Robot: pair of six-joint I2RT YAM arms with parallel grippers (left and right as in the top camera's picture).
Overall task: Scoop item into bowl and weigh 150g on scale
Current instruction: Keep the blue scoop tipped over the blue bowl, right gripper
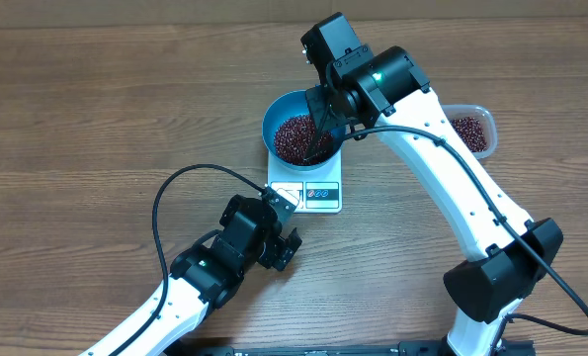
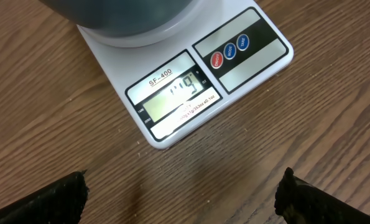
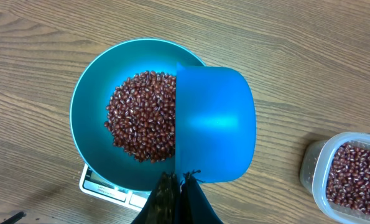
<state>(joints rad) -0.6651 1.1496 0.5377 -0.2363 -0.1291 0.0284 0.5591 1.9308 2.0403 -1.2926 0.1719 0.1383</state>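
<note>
Beans (image 3: 138,124) sit in a loose heap in the teal bowl (image 3: 88,124), and the bowl rests on the kitchen scale (image 2: 253,71). On the robot's side of the scale, the left gripper (image 2: 185,202) hovers over bare wood just in front of the scale's front edge, fingers spread wide and holding nothing. Its camera looks down on the display (image 2: 178,93) (lit, but the digits are too washed out to read with confidence) and the three round buttons (image 2: 229,51) beside it.

Over the scale, the right gripper (image 3: 178,193) is pinched tight on the handle end of the blue scoop (image 3: 216,124). The scoop hangs above the bowl's right half, its long axis running from the fingers toward the bowl's far rim, its straight edge crossing the middle of the heap. No beans show on its visible face, so I judge it emptied.

To the right of the scale and well apart from it stands the clear plastic tub (image 3: 309,165), with more beans inside. If the weight falls short, the coming move turns on that tub. It lies to the scoop's right, the right arm is much the nearer, and only open table lies between. The bowl's rim is the one thing to lift clear of.
</note>
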